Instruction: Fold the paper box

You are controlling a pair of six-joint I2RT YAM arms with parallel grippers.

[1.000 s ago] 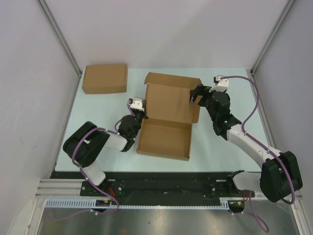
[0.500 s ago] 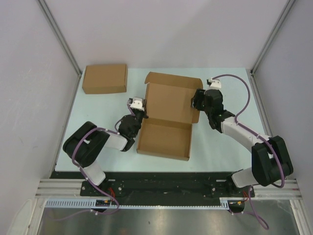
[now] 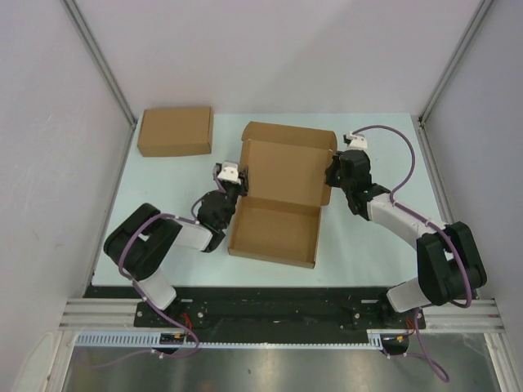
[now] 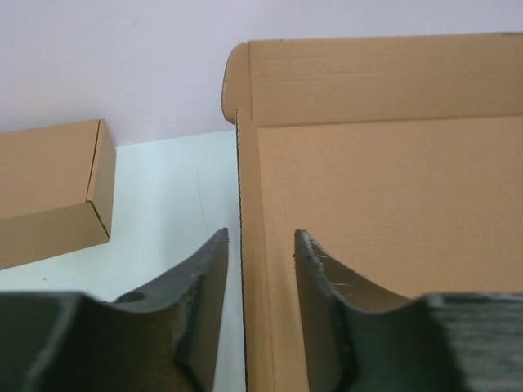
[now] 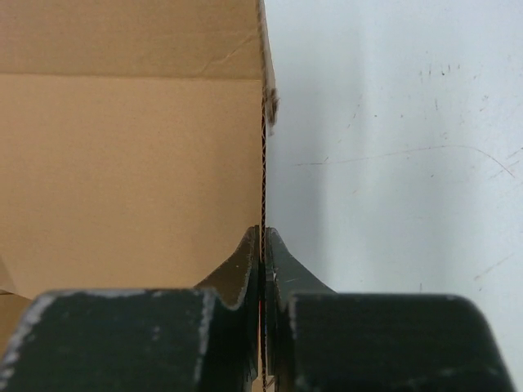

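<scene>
Top view: paper box (image 3: 282,196) on the table (image 3: 163,188), tray walls up, lid upright, not closed yet. Left wrist: left gripper (image 4: 261,237) jaws parted astride the lid's left edge, no pinch. Right wrist: right gripper (image 5: 262,234) clamped on the lid's right edge

Pale walls (image 3: 286,49); light-green table (image 3: 163,184); metal corner posts (image 3: 100,61), perhaps aluminium.

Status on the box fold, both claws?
Right claw shut on paper box right wall. Left claw open, straddling left wall. Spare box far left, no obstruction.
</scene>
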